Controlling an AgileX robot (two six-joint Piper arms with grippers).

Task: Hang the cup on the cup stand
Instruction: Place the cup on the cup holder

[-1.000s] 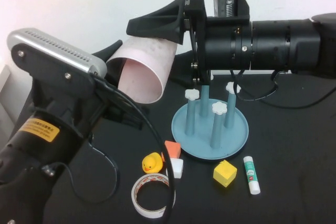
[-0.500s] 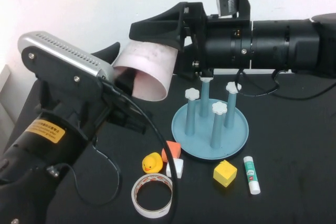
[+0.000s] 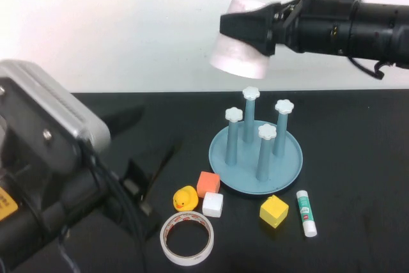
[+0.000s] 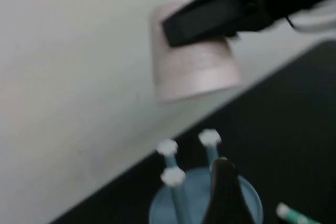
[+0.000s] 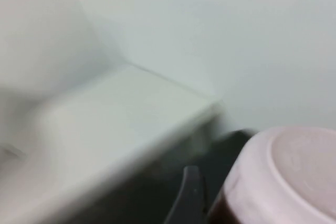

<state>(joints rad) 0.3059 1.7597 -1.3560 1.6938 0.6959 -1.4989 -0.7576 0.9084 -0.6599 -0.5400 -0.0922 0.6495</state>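
The left gripper (image 3: pixel 137 187) is raised high at the table's left side, jaws spread wide and holding nothing. Further right, the cup (image 3: pixel 241 54) is hanging mouth-down in the air, above and just left of the tallest post of the cup stand (image 3: pixel 255 180). The right gripper (image 3: pixel 250 27) is clamping the cup across its wall. Judgement: the cup is looking light, thin and smooth, likely to slip or flex; gripping mid-wall is appearing sound.
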